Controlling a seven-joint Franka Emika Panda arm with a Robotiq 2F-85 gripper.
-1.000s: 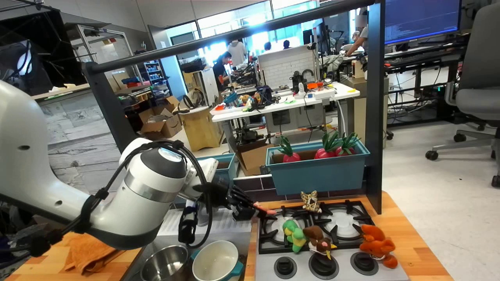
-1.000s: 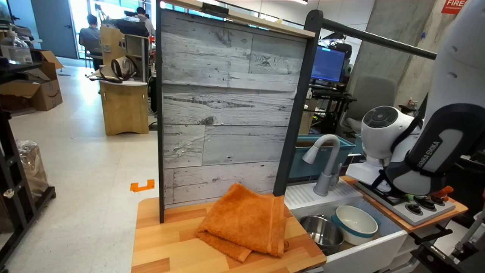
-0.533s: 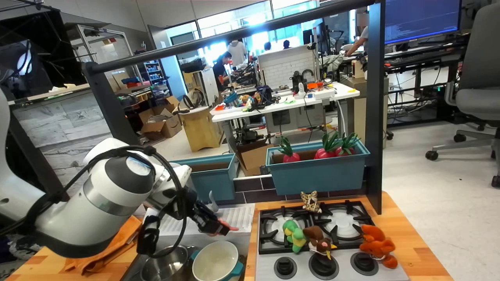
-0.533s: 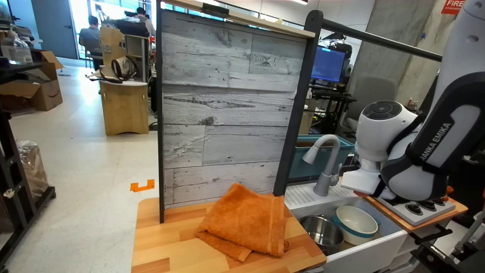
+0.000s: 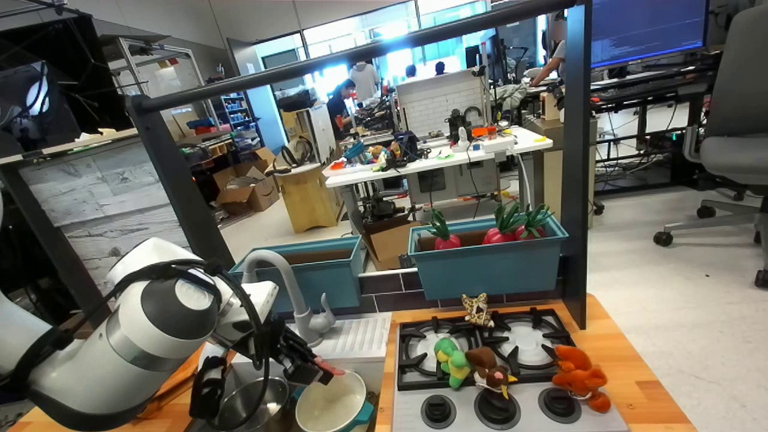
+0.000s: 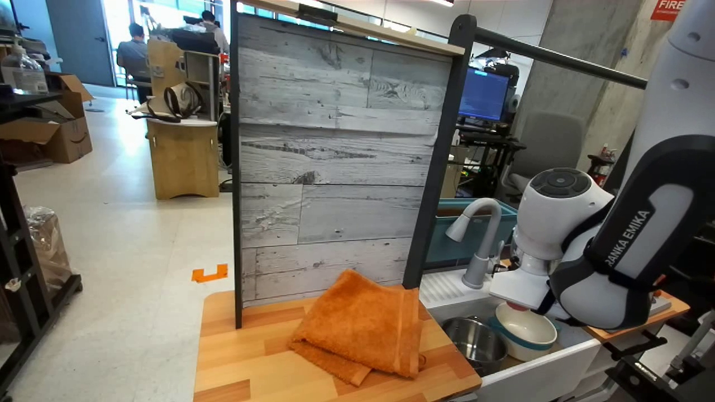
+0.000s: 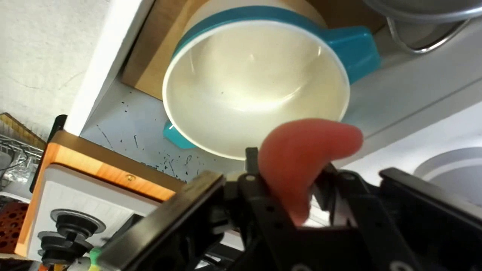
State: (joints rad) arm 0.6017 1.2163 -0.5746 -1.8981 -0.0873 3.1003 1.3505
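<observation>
A bent red thing (image 7: 297,150) is seen right between the tips of the gripper (image 7: 289,168). The two fingers (image 7: 251,162) are set partly apart, and the gap at their tips is filled by the bent red thing; whether it is squeezed tight or left loose cannot be told. Its long line is led from a thin end, tucked back between the fingers, out past the tips. There it is bent over sideways like a hook, and in the wrist view the round end is turned to the right, across one fingertip. In an exterior view, the bent red thing (image 5: 332,368) is tipped a little down past the tips. It is coloured pinkish red, smooth-looking and plain, and its edges are blurred. Below the gripper, a cream pot (image 7: 244,75) with blue-green handles (image 7: 354,52) can be seen, mouth up. The stove (image 5: 408,403) is seen to one side of the gripper, and a steel pot (image 6: 477,343) past the cream one.
</observation>
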